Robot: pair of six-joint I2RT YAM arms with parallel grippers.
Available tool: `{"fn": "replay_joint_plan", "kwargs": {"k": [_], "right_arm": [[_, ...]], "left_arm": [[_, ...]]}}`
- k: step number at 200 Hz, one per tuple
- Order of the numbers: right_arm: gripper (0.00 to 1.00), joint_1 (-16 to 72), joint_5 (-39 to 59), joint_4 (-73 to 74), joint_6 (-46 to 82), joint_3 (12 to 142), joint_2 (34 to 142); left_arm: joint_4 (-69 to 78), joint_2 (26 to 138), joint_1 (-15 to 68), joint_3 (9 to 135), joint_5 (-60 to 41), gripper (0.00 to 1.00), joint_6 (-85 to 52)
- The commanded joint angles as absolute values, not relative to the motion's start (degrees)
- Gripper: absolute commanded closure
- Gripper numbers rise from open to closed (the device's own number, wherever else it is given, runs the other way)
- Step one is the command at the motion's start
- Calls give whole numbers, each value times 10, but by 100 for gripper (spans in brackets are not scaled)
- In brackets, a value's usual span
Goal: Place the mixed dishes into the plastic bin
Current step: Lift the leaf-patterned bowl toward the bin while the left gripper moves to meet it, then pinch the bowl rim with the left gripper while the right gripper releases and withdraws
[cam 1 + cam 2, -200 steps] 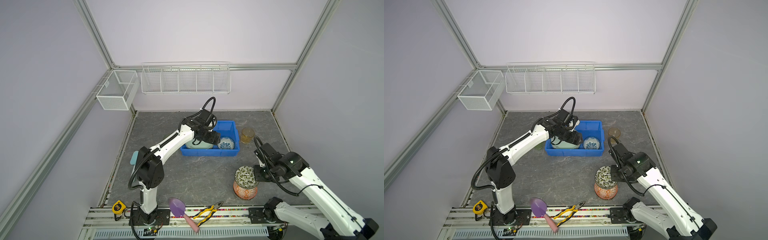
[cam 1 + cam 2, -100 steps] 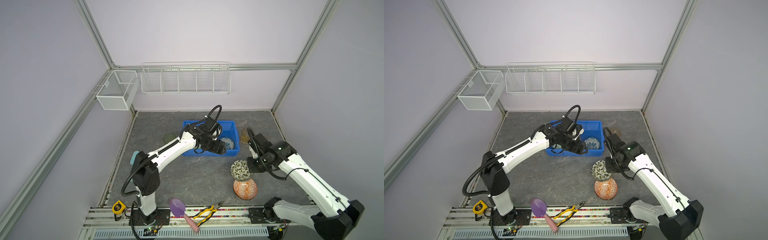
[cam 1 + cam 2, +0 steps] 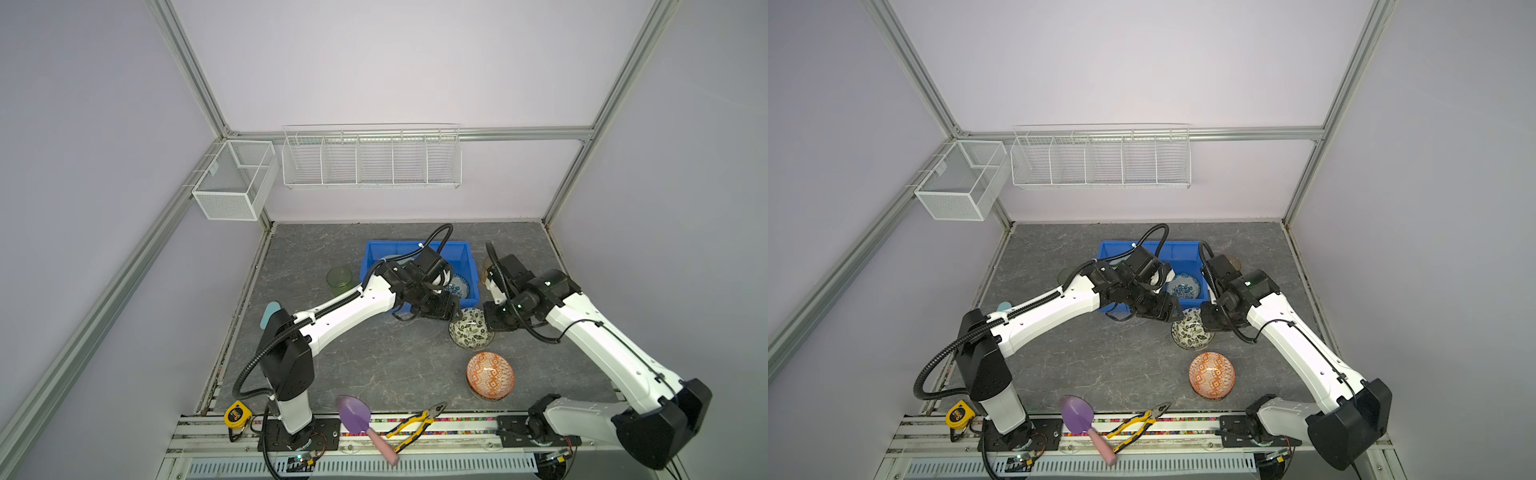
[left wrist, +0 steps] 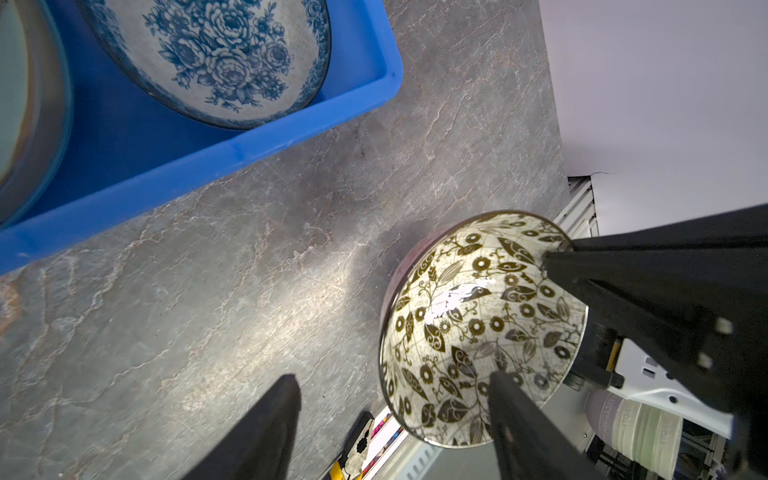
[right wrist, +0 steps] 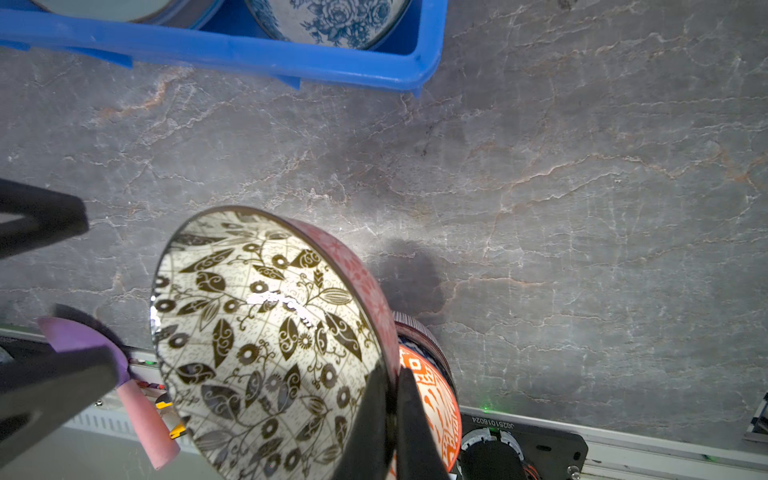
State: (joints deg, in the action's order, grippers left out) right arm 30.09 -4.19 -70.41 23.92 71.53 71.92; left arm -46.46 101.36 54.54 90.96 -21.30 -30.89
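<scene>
My right gripper (image 5: 392, 374) is shut on the rim of the leaf-patterned bowl (image 5: 257, 332), which hangs tilted above the table just in front of the blue plastic bin (image 3: 415, 248). My left gripper (image 4: 395, 376) is open at the bowl's (image 4: 478, 316) opposite rim, with one finger over its inside and one outside it. In both top views the two grippers (image 3: 454, 311) (image 3: 492, 321) flank the bowl (image 3: 469, 332). The bin (image 4: 291, 133) holds a blue floral bowl (image 3: 459, 284) and a pale plate (image 3: 390, 259). An orange patterned bowl (image 3: 490, 375) sits on the table in front.
A green tumbler (image 3: 340, 277) stands left of the bin, and an amber one (image 3: 486, 266) right of it, behind my right arm. A purple trowel (image 3: 353, 413), yellow pliers (image 3: 415, 424) and a tape measure (image 3: 236, 414) lie along the front rail. White wire baskets (image 3: 370, 162) hang on the back wall.
My right gripper lifted the leaf bowl off the orange bowl and carried it toward the bin. My left gripper came out of the bin and moved to the bowl's rim.
</scene>
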Motion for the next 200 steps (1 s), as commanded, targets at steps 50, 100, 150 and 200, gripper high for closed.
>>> {"fn": "replay_joint_plan", "kwargs": {"k": [50,100,150,200], "right_arm": [[94,300,-22,-686,232,731,716],[93,303,-15,-678,233,732,720],[94,305,-16,-674,236,730,720],[94,309,-15,-668,239,733,722]], "left_arm": [[-468,1056,548,920,-216,39,-321],[-443,1058,548,900,-223,52,-340],[-428,1061,550,895,-231,63,-348],[-440,1065,551,905,-230,79,-338]]}}
